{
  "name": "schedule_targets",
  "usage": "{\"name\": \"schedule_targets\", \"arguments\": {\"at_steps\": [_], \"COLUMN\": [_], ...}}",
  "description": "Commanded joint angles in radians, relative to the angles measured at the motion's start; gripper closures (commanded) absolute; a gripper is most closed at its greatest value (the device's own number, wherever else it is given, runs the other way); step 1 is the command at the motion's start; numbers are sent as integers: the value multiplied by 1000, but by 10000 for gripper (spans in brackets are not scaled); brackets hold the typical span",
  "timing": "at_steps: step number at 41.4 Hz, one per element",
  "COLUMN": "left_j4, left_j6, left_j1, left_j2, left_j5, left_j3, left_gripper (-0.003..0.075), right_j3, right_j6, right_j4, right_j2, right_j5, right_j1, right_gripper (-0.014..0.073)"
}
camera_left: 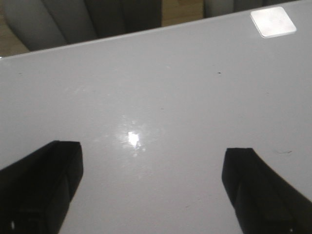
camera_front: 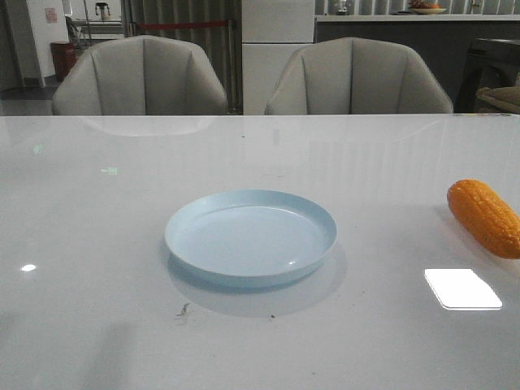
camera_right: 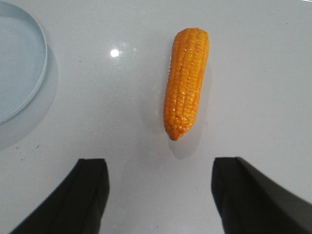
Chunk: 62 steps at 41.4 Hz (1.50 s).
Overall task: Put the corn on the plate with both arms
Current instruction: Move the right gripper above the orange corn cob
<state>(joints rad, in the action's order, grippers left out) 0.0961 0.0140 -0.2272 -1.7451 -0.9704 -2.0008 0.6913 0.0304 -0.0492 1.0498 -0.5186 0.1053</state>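
The orange corn [camera_front: 486, 216] lies on the white table at the far right, partly cut by the front view's edge. The pale blue plate [camera_front: 251, 236] sits empty in the middle of the table. Neither arm shows in the front view. In the right wrist view the corn [camera_right: 186, 82] lies just beyond my open right gripper [camera_right: 160, 168], its tapered tip towards the fingers, with the plate's rim [camera_right: 43, 58] off to one side. My left gripper [camera_left: 152, 158] is open and empty over bare table.
Two grey chairs [camera_front: 142, 77] [camera_front: 356, 77] stand behind the table's far edge. A bright square light reflection [camera_front: 461, 288] lies on the table in front of the corn.
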Motion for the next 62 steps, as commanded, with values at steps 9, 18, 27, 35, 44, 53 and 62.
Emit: {"name": "schedule_targets", "arguments": {"at_steps": [9, 18, 27, 35, 44, 53, 62], "left_j4": [3, 3, 1, 1, -1, -4, -4], "left_j6": [31, 31, 31, 31, 31, 31, 31], "left_j1": [112, 114, 114, 114, 114, 114, 114], "left_j2": [319, 582, 795, 905, 928, 928, 928], "left_j5": [238, 515, 608, 612, 612, 612, 612], "left_j3": [392, 863, 1192, 1291, 1293, 1293, 1293], "left_gripper": [88, 88, 88, 88, 88, 88, 88], "right_j3": [39, 39, 44, 184, 508, 812, 929], "right_j6": [-3, -61, -65, -100, -30, -1, -1], "right_j4": [-9, -10, -10, -9, 18, 18, 18], "right_j2": [-12, -12, -8, 66, 281, 537, 717], "right_j5": [53, -2, -6, -75, -293, -497, -592], "right_j1": [-7, -7, -15, -87, -120, -120, -120], "right_gripper": [42, 42, 42, 42, 42, 42, 42]}}
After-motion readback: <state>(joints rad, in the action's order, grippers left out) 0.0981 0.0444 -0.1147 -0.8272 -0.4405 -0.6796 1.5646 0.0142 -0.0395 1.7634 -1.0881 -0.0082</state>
